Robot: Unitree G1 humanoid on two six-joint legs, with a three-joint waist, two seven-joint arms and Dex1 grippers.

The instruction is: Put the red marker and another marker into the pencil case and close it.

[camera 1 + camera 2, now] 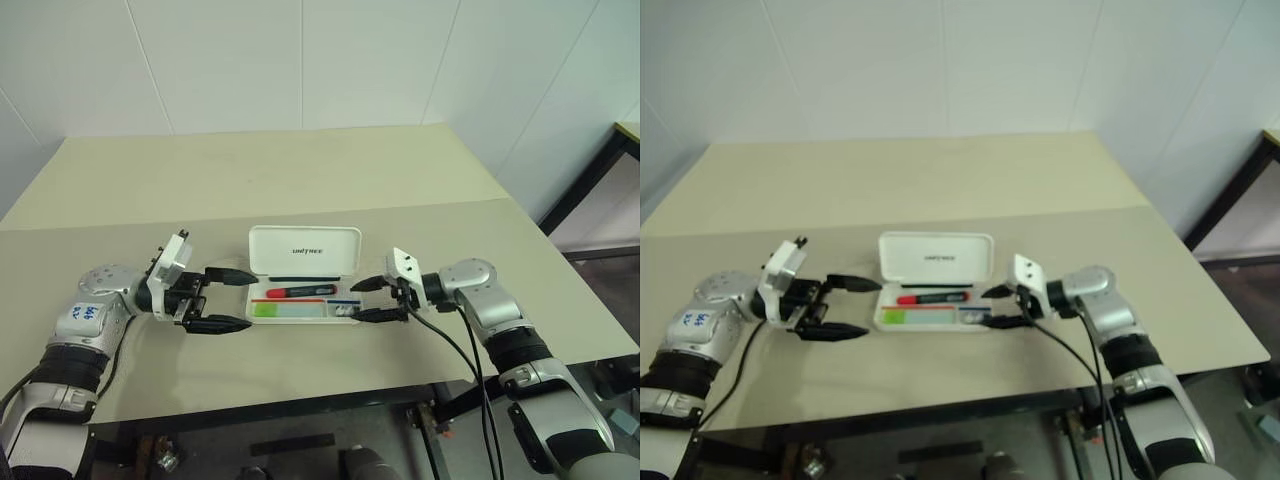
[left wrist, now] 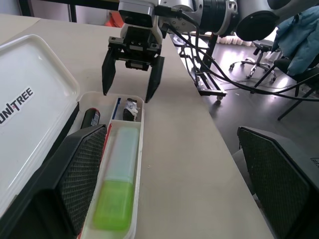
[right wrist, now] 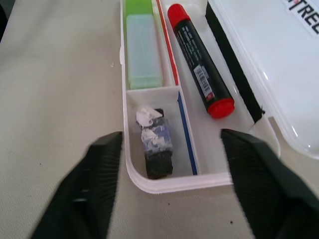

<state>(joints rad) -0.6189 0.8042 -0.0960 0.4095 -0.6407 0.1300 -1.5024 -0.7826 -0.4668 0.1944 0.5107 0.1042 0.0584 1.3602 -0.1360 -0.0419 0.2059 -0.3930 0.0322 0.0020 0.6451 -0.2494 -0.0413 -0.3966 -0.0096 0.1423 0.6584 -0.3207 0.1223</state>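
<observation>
Bare table (image 1: 300, 160) beyond — upright lid (image 1: 304, 250) behind the pencil case (image 1: 300, 318)

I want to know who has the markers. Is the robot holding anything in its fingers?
No, nothing is held. Both grippers, left and right, are open beside the pencil case. The red marker and green marker lie inside.

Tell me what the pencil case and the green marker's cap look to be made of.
The pencil case looks like hard white plastic, smooth and slightly glossy: thin moulded walls, rounded corners, light glinting along the lid's edge. The green marker's cap looks like pale translucent plastic, frosted rather than clear. Neither can be confirmed by look alone.
</observation>
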